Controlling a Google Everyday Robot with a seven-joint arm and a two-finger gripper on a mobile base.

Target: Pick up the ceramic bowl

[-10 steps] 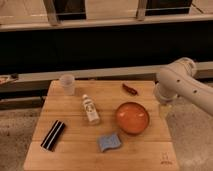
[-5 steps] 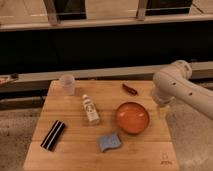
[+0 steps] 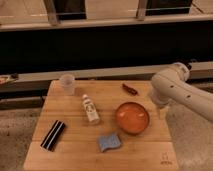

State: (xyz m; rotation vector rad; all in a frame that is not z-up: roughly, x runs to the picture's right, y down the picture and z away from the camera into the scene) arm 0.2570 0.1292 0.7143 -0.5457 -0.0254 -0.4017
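The bowl (image 3: pixel 132 118) sits right of centre on the tabletop (image 3: pixel 75 150). The gripper (image 3: pixel 161 111) hangs at its 3 o'clock, apparently positioned for a rim grasp; whether it is open cannot be told.

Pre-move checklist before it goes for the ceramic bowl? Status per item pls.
1. Target: ceramic bowl in view, upright on the wooden table: ok.
2. Bowl interior: ok, nothing seen inside.
3. Alignment: claw over the bowl: not ok. It hangs at the table's right edge, beside the bowl's right side.
4. Clearance from the white bottle lying left of the bowl: ok, apart.
5. Clearance from the blue sponge at the bowl's front left: cannot tell. It is very close and contact is unclear.
6. Clearance from the small red item behind the bowl: ok, apart.
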